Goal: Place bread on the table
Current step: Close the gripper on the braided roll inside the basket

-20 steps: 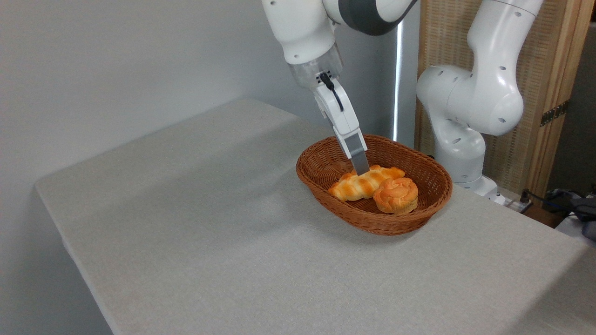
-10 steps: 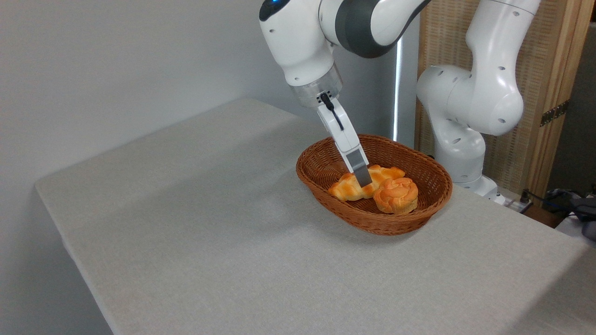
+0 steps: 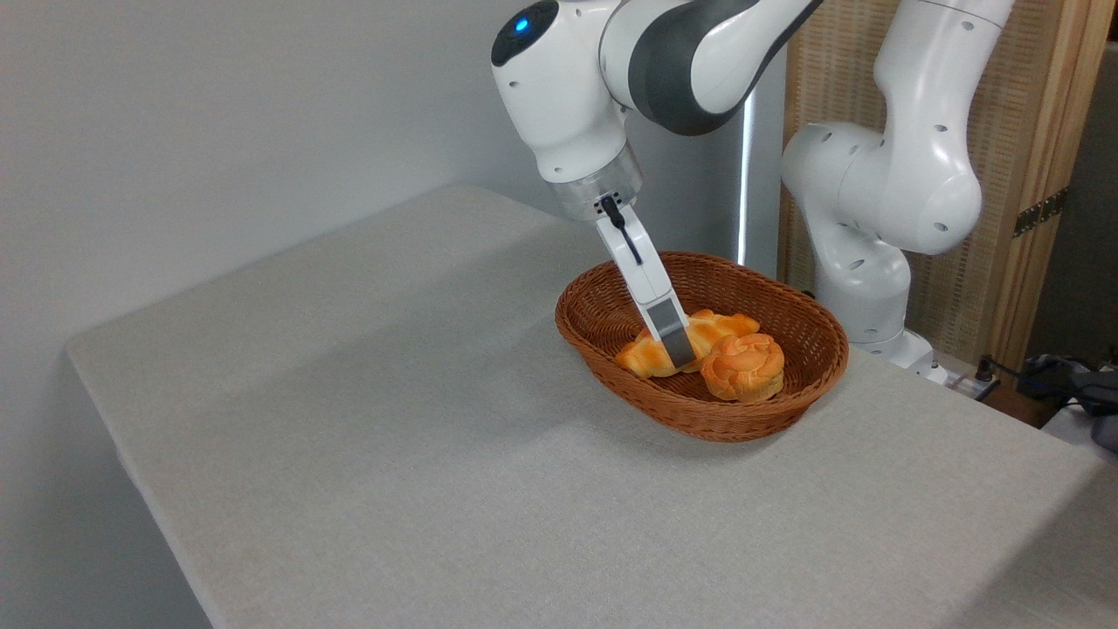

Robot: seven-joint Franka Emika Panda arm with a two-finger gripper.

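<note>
— Pincer first: state?

— Down inside the basket, tip set across the middle of the bread. Only the near finger visible, edge-on; impossible to tell whether apart, together, or already clamped on the loaf.

— And the bread itself?

— Lying in the basket, not yet on the desk. Long, braided, golden-orange with pale stripes, tapered end toward the left rim, other end touching or just beside the round bun.

— Likely handling?

— Probably light and soft, judging by looks; glazed surface perhaps a little slippery. Could squash or bend under a hard squeeze. Best taken across the narrow width near the middle, so neither end droops. Worth keeping clear of the bun, close on the right, to avoid dragging it along.

— Arm pose?

— Reaching in from upper right, wrist above the basket's far-left rim, finger slanting down and to the right into the bowl. Base standing behind the basket at the desk's far edge.

— Room for the placing?

— Plenty of bare grey cloth left of and in front of the basket.
</note>
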